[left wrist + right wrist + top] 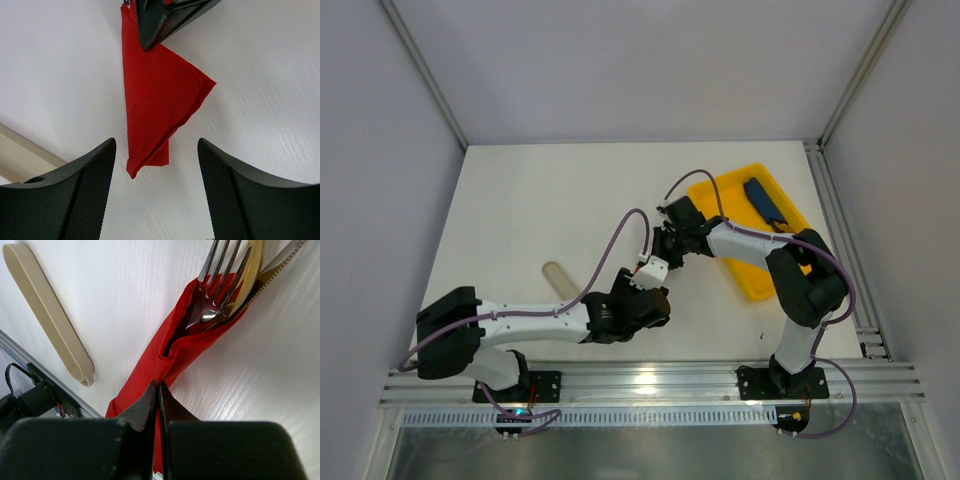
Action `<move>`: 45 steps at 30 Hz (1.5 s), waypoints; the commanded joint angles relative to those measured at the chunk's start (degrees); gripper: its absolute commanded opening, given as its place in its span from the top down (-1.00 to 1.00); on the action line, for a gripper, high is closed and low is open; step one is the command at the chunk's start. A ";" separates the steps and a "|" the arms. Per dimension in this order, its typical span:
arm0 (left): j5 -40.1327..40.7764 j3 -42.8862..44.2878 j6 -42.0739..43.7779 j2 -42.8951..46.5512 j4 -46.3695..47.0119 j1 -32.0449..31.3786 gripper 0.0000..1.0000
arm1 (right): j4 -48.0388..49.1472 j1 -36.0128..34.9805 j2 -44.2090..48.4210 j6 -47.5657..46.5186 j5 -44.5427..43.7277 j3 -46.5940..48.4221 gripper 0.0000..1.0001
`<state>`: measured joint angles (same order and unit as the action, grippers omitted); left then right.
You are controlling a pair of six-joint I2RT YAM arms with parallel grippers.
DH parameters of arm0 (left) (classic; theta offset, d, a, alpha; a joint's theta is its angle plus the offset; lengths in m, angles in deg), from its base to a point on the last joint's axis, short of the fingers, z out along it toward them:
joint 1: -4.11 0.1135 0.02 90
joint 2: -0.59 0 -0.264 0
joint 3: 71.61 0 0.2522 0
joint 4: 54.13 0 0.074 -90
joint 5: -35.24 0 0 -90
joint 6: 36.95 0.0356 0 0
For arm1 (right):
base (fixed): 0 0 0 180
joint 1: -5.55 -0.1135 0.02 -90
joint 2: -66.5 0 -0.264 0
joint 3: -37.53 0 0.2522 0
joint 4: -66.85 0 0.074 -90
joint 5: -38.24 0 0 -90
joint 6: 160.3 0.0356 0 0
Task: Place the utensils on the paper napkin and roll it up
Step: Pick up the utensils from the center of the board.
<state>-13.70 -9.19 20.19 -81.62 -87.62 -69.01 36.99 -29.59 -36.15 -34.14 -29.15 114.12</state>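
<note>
The red napkin is seen folded around the fork on the white table. Its middle is pinched by the right pincer, whose jaws are fully closed. The left pincer is spread wide and empty, the napkin's loose tip lying between its fingers.

One red napkin, one fork, one beige sleeve, one yellow tray

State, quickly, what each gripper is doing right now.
Left gripper: open, holding nothing.
Right gripper: closed, pinching the red paper napkin.
</note>
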 commanded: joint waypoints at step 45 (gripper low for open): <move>-3.62 -3.49 -2.73 -6.64 4.61 4.04 0.16 | 1.16 0.07 -0.53 0.84 0.94 2.74 0.93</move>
<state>-18.59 -12.21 18.57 -88.33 -85.65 -65.19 37.06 -29.59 -36.59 -33.89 -29.09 114.18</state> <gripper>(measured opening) 0.432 0.039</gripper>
